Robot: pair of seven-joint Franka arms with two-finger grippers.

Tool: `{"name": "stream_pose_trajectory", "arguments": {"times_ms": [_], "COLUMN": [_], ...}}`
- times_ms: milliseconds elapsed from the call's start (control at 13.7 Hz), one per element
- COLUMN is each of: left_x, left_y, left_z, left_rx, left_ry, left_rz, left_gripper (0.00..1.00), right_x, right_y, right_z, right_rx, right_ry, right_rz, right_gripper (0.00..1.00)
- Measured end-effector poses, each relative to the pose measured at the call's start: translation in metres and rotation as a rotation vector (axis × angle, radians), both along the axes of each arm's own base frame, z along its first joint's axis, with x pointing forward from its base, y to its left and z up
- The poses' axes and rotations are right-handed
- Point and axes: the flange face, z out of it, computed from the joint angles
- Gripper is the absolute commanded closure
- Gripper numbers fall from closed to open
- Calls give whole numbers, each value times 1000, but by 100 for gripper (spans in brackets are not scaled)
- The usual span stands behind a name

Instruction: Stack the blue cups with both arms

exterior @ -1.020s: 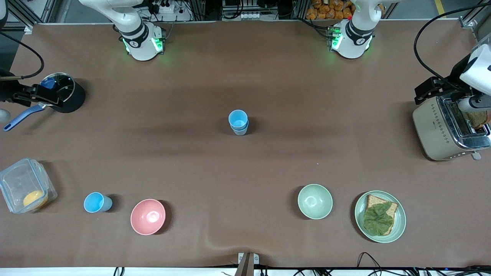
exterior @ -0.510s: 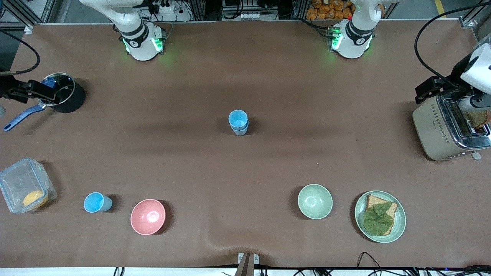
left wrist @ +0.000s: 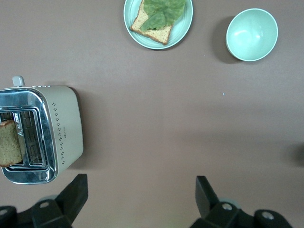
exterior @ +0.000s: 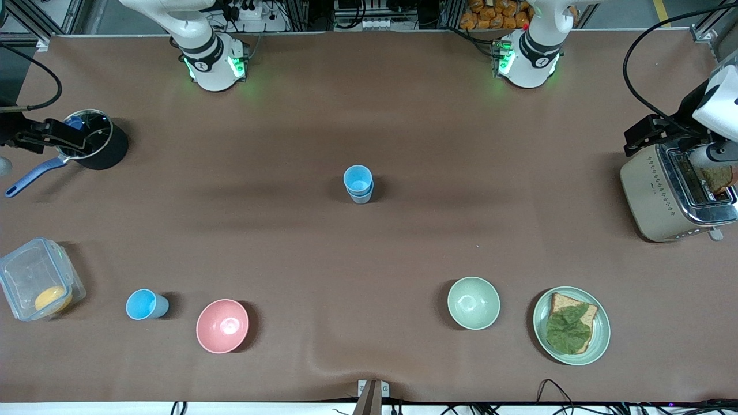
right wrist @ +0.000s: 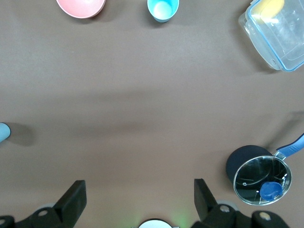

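At the middle of the table, in the front view, two blue cups stand nested one in the other. A third blue cup stands alone nearer the camera, toward the right arm's end, between a clear box and a pink bowl. A green bowl and a plate with bread and a lettuce leaf sit toward the left arm's end. The right gripper hangs over a black pot; the left gripper hangs over a toaster.

From the left wrist view, the left gripper has its fingers spread wide and empty above bare table, with the toaster, plate and green bowl below.

From the right wrist view, the right gripper is also spread wide and empty. Below it lie the pot, the clear box, the pink bowl and the lone cup; the edge of the nested pair just shows.
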Motion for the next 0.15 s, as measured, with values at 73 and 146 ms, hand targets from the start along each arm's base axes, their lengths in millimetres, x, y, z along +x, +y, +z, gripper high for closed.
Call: {"name": "stream_pose_trajectory", "arguments": {"times_ms": [73, 146], "left_x": [0, 0], "left_y": [0, 0], "left_z": [0, 0], "left_rx": [0, 0], "left_ry": [0, 0], "left_rz": [0, 0], "left_gripper": [0, 0], "right_x": [0, -1], "right_y": [0, 0], "right_z": [0, 0], "right_rx": [0, 0], "right_ry": [3, 6], "right_rz": [0, 1], "right_gripper": [0, 0]}}
